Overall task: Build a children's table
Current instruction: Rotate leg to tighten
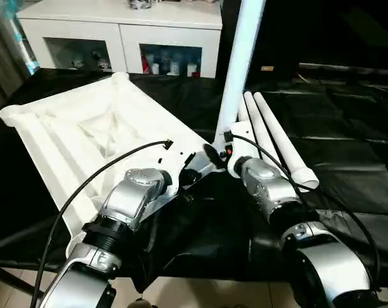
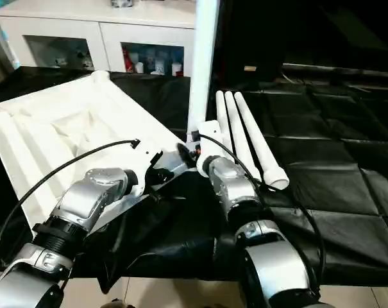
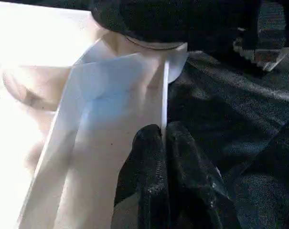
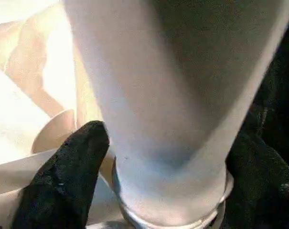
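The white children's table top (image 1: 52, 154) lies upside down on the black mat, ribbed underside up. One white leg (image 1: 238, 64) stands upright in its near right corner socket. Three more legs (image 1: 277, 138) lie side by side on the mat to the right. My left gripper (image 3: 163, 143) is shut on the thin rim of the table top, close to that corner. My right gripper (image 4: 168, 143) is at the base of the upright leg. One black finger (image 4: 63, 176) stands on each side of the leg, with the jaws open around it.
A white cabinet (image 1: 123, 32) with glass doors stands behind the work surface. The black quilted mat (image 1: 347, 128) stretches away to the right. The near edge of the surface runs just under my forearms, with light floor (image 1: 200, 292) below.
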